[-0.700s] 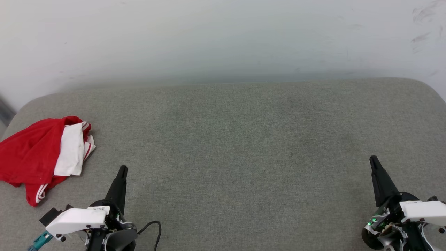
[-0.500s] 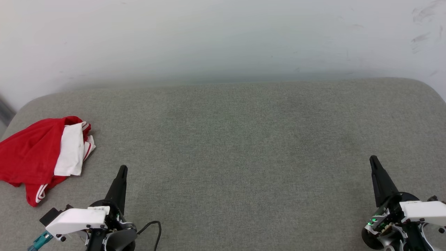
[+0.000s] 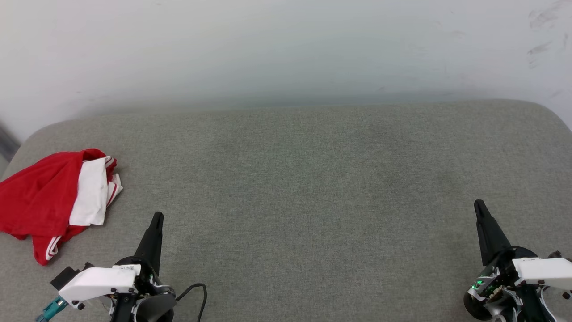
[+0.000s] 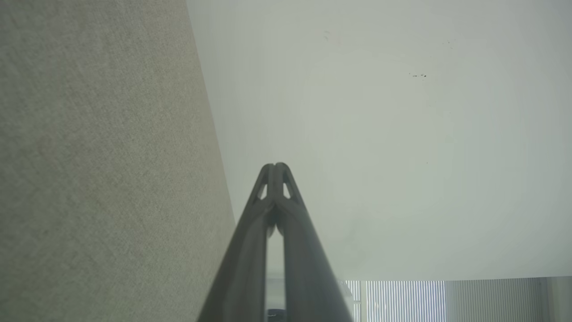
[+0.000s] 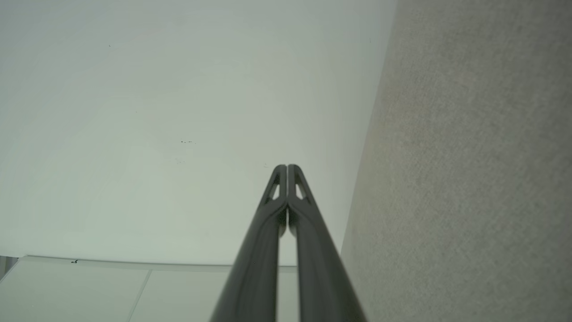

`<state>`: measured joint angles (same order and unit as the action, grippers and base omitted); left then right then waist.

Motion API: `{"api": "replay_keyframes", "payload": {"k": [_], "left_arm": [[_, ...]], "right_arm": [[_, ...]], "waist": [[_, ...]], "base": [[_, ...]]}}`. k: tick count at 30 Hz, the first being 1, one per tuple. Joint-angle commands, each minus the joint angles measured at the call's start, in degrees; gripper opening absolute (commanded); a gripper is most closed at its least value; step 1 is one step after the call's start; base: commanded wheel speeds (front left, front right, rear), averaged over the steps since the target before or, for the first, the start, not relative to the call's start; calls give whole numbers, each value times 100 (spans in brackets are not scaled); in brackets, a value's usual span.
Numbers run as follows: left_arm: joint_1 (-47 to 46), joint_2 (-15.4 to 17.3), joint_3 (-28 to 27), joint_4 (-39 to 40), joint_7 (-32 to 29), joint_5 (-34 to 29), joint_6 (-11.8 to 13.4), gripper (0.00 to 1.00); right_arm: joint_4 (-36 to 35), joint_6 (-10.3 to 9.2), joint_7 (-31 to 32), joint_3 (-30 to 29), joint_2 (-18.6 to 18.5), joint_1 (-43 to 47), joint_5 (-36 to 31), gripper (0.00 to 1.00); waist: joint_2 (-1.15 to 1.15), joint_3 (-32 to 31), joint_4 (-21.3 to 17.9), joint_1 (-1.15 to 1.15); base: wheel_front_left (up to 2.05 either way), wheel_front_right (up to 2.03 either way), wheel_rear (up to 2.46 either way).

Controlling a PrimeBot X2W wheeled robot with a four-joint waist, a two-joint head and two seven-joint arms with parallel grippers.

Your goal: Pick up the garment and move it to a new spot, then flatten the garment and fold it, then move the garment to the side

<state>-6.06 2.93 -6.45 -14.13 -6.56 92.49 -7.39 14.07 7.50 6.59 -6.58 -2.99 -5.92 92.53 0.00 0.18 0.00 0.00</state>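
Note:
The garment [image 3: 49, 197] lies crumpled at the far left of the grey cushioned surface [image 3: 295, 188]: red cloth with a white sleeve and striped trim on top. Its front print is hidden in the folds. My left gripper [image 3: 157, 217] rests at the lower left, to the right of and below the garment, apart from it, fingers pressed together. My right gripper [image 3: 478, 204] sits at the lower right, far from the garment, also shut. In the left wrist view my left gripper [image 4: 275, 165] shows its tips touching; my right gripper [image 5: 286, 166] looks the same in the right wrist view. Neither holds anything.
A pale wall [image 3: 286, 49] rises behind the surface. The surface has rounded corners at left and right. A black cable [image 3: 196, 293] loops beside the left wrist. A wide stretch of grey fabric lies between the two grippers.

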Motion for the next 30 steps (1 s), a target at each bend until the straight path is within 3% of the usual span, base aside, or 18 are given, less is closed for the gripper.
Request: {"api": "replay_keyframes", "payload": {"k": [1,29,30], "left_arm": [[-42,-5,-21,-1,-15,-22,-24,0],[-41,-5,-17,0,-14,-20,-24,0],[-1,0,1,0,1,0,0,100]], "right_arm": [[3,-2,11,-3,17,-57,-34,0],[2,-2,7,1,17,-57,-30,0],[0,0,0,1,0,0,0,100]], "waist": [[0,0,0,0],[0,0,0,0],[0,0,0,0]], "base": [[0,0,0],[0,0,0],[0,0,0]]}}
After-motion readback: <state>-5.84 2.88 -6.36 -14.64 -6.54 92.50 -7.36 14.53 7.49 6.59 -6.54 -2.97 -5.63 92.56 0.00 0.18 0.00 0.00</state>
